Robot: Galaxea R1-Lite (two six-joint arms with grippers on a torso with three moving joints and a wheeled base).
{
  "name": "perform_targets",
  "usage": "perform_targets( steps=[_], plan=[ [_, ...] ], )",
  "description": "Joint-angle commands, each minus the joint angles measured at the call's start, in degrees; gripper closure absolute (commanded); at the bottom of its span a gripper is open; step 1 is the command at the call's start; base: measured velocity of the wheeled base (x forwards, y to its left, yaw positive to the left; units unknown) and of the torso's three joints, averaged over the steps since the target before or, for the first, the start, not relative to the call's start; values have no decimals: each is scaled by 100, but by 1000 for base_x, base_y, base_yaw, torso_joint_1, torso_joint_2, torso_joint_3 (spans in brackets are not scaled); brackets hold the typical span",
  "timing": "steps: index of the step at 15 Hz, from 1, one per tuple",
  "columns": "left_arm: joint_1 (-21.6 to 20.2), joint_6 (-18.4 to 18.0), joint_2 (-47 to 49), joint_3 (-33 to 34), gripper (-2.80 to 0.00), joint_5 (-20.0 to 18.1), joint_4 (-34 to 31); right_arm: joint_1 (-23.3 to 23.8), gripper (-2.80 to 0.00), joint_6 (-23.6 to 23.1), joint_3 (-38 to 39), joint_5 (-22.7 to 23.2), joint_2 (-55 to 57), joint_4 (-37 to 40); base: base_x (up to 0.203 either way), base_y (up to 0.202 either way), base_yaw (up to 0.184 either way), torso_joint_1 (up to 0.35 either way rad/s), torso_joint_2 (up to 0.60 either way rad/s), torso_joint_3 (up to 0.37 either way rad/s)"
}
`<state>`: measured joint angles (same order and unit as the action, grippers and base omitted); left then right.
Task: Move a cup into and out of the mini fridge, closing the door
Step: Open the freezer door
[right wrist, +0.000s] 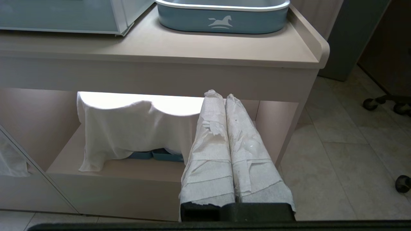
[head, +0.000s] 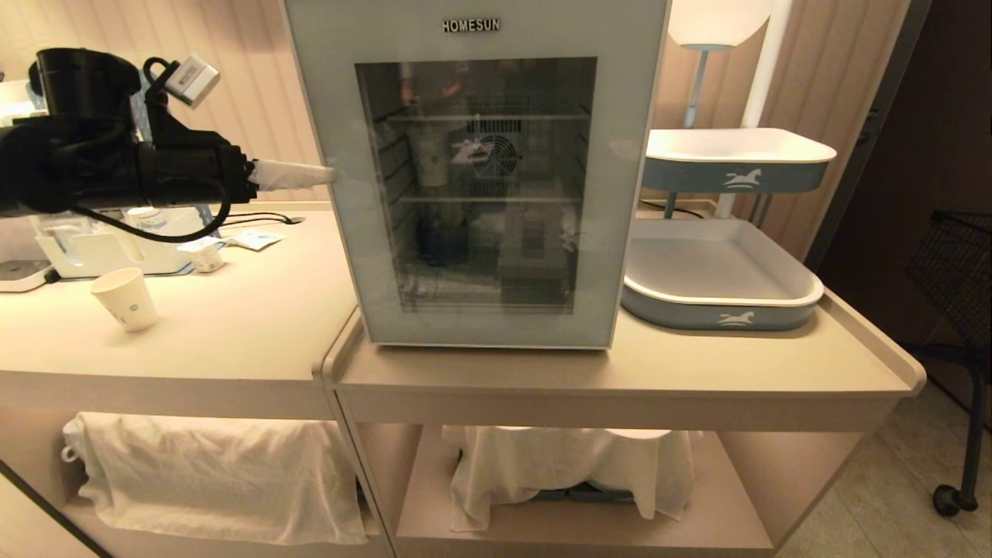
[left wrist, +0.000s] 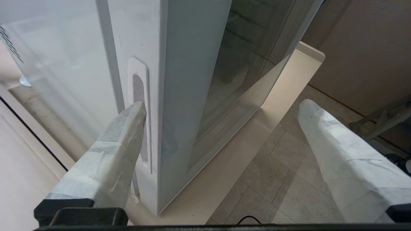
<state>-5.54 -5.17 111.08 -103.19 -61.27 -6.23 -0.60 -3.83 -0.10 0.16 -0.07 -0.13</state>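
The mini fridge (head: 480, 31) stands on the counter with its door (head: 628, 194) shut. The small white cup (head: 124, 298) stands upright on the counter to the left, well apart from the arm. A pale cup shape (head: 432, 159) shows through the glass on the lower of the two shelves. My left gripper (head: 322, 175) is open at the door's left edge. One wrapped fingertip (left wrist: 138, 110) rests in the handle recess (left wrist: 138, 88) on the door's side, and the other finger (left wrist: 324, 134) hangs in front of the door (left wrist: 192, 80). My right gripper (right wrist: 220, 96) is shut and empty, low before the counter's lower shelf.
Two blue-grey trays (head: 721, 318) (head: 736, 177) stand right of the fridge. A white stand (head: 85, 252), a creamer tub (head: 205, 257) and a cable lie behind the cup. White cloths (head: 217, 473) (right wrist: 128, 128) hang over the lower shelves. A black wire trolley (head: 957, 263) stands at far right.
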Motion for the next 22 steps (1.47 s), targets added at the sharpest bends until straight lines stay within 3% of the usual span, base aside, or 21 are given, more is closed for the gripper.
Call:
perform_targets(
  steps=[1,10,12,15,22],
  plan=[
    [69,6,36,-60,-280,-34,-27,-2,0,-4,1,2,7,-4,0,0,0,0,0,0],
    [159,91,196,-114,-280,-34,69,-2,0,-4,1,2,7,-4,0,0,0,0,0,0],
    [150,-164,193,-68,-280,-3,52,-2,0,-4,1,2,7,-4,0,0,0,0,0,0],
    [150,-202,177,53,-280,354,32,-2,0,-4,1,2,7,-4,0,0,0,0,0,0],
    [150,-432,274,-8,-280,537,43,-2,0,-4,1,2,7,-4,0,0,0,0,0,0]
  ],
)
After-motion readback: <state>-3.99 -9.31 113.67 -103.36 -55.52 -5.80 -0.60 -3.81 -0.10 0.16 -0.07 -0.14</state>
